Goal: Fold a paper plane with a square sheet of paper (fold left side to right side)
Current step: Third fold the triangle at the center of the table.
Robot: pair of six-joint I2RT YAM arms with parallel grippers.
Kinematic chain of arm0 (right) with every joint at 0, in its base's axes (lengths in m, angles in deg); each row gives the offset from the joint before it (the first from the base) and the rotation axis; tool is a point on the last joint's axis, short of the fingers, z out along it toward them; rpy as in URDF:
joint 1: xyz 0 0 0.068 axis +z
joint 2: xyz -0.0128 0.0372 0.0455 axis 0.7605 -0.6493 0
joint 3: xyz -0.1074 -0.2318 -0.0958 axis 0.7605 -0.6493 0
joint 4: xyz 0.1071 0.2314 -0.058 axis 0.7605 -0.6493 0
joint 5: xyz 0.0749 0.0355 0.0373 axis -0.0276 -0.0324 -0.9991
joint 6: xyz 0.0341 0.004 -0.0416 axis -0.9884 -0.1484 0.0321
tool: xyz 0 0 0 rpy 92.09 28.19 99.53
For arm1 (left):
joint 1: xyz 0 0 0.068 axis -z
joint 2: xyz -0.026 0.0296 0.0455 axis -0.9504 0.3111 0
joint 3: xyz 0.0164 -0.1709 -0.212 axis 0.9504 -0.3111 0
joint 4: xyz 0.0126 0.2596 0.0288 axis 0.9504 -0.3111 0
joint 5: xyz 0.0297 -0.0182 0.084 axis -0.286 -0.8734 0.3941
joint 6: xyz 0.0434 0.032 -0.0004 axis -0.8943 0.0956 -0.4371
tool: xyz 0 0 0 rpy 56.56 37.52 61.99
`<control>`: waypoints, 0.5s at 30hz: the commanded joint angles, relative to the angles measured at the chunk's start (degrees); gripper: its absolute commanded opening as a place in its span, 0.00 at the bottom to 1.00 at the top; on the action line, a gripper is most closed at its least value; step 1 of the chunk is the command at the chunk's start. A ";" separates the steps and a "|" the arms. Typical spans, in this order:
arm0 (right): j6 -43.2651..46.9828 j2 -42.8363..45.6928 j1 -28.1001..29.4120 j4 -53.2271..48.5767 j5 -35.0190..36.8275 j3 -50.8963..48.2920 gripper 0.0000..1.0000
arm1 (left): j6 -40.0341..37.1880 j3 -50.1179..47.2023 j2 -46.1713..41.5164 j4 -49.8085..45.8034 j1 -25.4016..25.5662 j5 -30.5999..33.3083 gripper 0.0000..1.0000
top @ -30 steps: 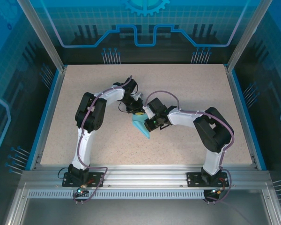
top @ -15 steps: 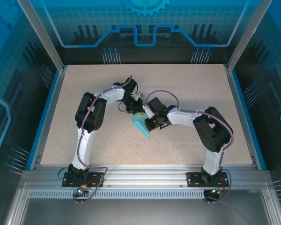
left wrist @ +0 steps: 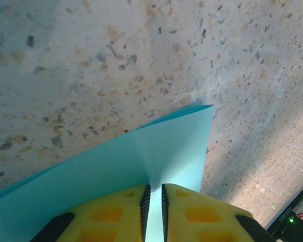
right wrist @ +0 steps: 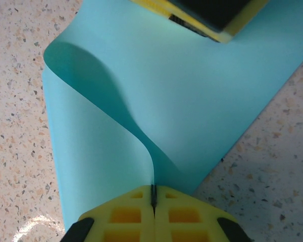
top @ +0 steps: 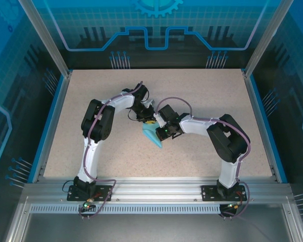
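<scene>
"Speckled table (top: 207, 101), blue patterned panels (top: 91, 25) all round. Where's the paper?"

"In the middle, between the two arms. From above, the blue sheet (top: 152, 135) looks like a small wedge."

"And close up?"

"The right gripper (right wrist: 153, 190) is clamped tight on one edge, where the sheet curls up. The left gripper (left wrist: 153, 187) has paper in a thin slit between its yellow fingers. Pinched or not, I can't tell."

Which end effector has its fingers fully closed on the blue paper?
The right end effector: its yellow fingers meet with no gap, pinching the sheet of paper. The left end effector shows a narrow slit between its fingers.
</scene>
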 commanded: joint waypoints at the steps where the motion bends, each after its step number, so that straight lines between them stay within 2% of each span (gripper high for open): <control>1: -0.02 -1.57 -0.01 -1.59 -0.64 -1.31 0.00 | -1.65 1.32 1.58 -3.29 0.65 1.17 0.23; 11: 0.38 -1.66 0.71 -2.38 -0.79 -1.98 0.00 | -1.88 7.04 -2.24 -7.00 -2.05 3.35 0.41; 15: 0.42 -1.74 0.85 -2.38 -0.82 -2.00 0.00 | -1.09 3.53 -6.84 -5.81 -4.69 4.75 0.41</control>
